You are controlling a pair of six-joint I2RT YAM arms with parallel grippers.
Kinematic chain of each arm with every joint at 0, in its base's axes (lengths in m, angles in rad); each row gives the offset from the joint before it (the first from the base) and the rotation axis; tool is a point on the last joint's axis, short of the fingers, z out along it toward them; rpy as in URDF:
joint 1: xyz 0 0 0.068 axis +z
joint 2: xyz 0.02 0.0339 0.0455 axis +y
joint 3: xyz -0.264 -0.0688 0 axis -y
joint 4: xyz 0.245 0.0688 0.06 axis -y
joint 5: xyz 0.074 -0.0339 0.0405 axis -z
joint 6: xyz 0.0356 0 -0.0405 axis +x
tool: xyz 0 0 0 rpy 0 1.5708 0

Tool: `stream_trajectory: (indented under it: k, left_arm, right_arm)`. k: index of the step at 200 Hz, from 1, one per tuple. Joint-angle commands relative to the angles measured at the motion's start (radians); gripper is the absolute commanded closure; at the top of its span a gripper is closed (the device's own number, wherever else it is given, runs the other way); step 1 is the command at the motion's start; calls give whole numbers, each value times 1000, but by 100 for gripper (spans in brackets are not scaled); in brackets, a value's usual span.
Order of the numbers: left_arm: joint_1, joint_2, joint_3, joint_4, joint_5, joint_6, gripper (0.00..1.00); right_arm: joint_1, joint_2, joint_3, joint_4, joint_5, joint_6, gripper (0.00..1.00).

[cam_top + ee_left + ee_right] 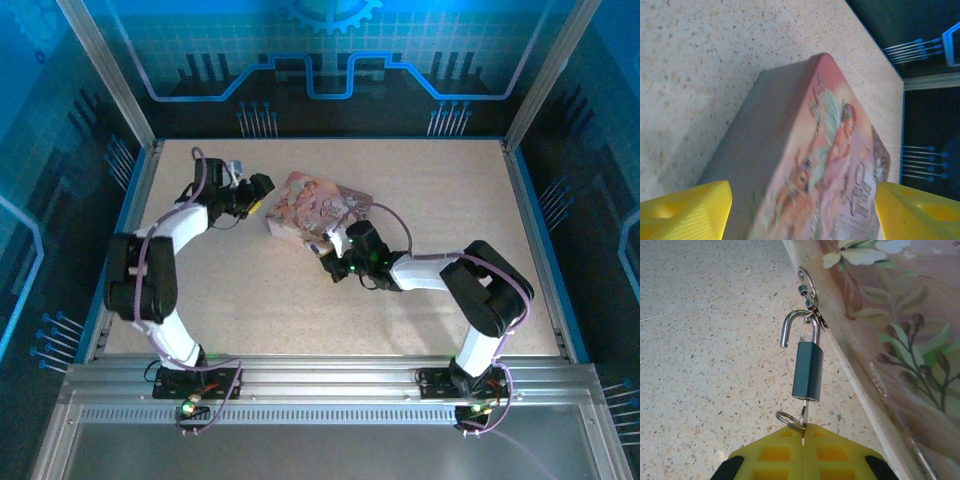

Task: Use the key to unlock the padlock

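- We see padlock hung off tin edge, long axis in line w/ our right claw, straight ahead.
- Right claw pinches key, seated in padlock base; shackle looks sprung.
- Left claw spread, straddling tin.

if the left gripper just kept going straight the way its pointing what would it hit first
The pink tin. The left gripper has its jaws open with the tin lying right ahead between them, so going straight would likely push into the tin almost at once, though depth is hard to judge.
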Motion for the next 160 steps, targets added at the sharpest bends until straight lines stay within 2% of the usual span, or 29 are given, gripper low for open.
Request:
stream_trajectory:
  k: [1, 31, 54, 97, 160]
  left_arm:
    - [11, 89, 94, -83, 90, 101, 24]
    - [4, 165, 165, -134, 126, 133, 27]
    - [-12, 192, 170, -173, 105, 160, 32]
    - [-38, 179, 71, -86, 76, 113, 45]
    - [-98, 67, -95, 1, 32, 69, 52]
  right_arm:
    - [-15, -17, 19, -60, -26, 28, 100]
    - [-20, -16, 35, -90, -26, 46, 100]
    - [-22, -17, 35, -90, -34, 54, 100]
    - [-38, -41, 25, -118, -65, 84, 100]
    - [-78, -95, -36, -101, -123, 146, 100]
